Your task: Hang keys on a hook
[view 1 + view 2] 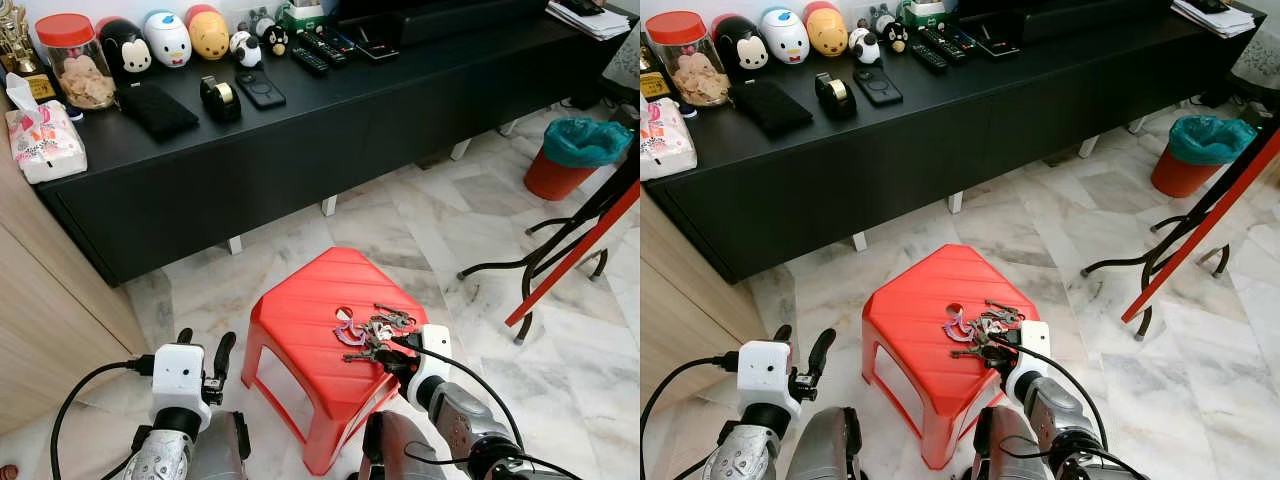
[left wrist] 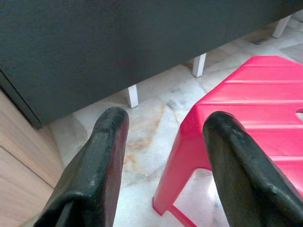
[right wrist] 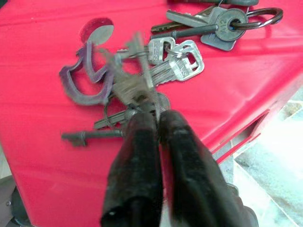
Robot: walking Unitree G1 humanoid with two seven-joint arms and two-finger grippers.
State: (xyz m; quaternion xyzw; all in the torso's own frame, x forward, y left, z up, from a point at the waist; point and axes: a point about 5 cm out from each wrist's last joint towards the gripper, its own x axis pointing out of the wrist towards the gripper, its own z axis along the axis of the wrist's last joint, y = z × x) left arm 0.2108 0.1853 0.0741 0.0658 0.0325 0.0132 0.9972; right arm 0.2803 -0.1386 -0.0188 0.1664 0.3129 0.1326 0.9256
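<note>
Keys [image 3: 156, 71] on the red stool [image 1: 300, 310], pinched between the right gripper's [image 3: 156, 113] closed fingers.

Bright, even daylight; sharp head views, keys [image 3: 142, 80] partly motion-blurred up close.

head eyes downward; wrist views close; shared: red stool [image 1: 330, 330]

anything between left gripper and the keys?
Only bare seat of the red stool separates the left gripper, off its left edge, from the keys; seen in left eye view.
</note>
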